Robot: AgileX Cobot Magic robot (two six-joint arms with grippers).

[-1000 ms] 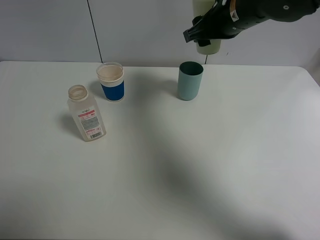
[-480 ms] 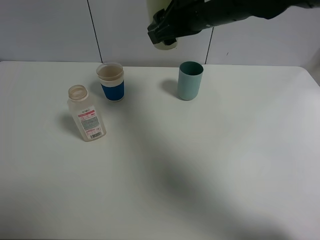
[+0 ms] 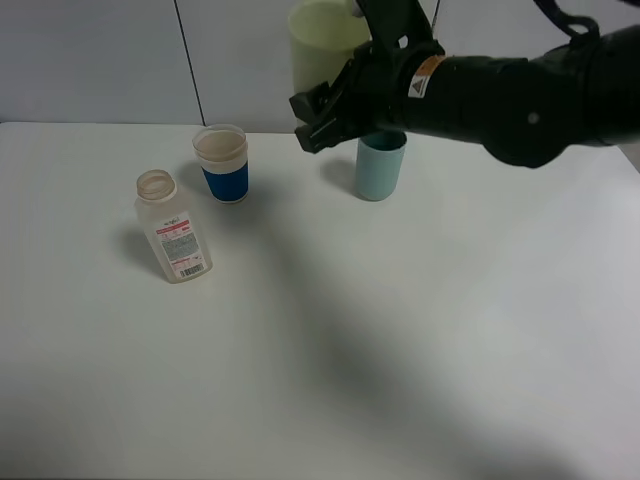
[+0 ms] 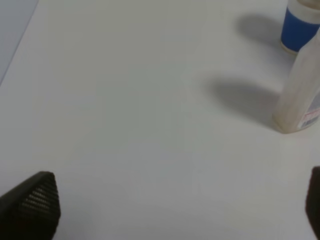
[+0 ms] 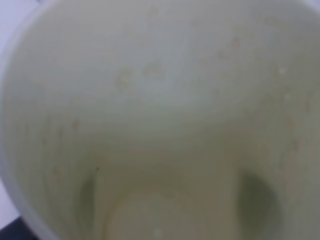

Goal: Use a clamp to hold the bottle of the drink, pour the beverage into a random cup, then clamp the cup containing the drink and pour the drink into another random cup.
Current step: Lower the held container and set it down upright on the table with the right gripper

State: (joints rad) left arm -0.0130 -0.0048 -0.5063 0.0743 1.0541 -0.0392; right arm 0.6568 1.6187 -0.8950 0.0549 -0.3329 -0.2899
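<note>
Right tool (image 3: 345, 85) grips a pale yellow cup (image 3: 322, 45) and holds it up in the air, above the counter (image 3: 400, 330) and between the other cups. Up close in the right wrist view, the pale yellow cup (image 5: 165, 125) fills the whole picture, and its inside looks wet with small drops on the wall. Down on the counter, a blue and white cup (image 3: 222, 163) stands upright with a light drink inside. A teal cup (image 3: 380, 162) stands upright near it, partly behind the dark arm. An open clear bottle (image 3: 172, 227) with a label stands to the left, near the blue and white cup but not touching it. Left tool (image 4: 165, 210) hangs well above the bare counter with its two dark fingers (image 4: 32, 202) spread wide, gripping nothing, and the bottle (image 4: 300, 95) stands a little way ahead of it.
</note>
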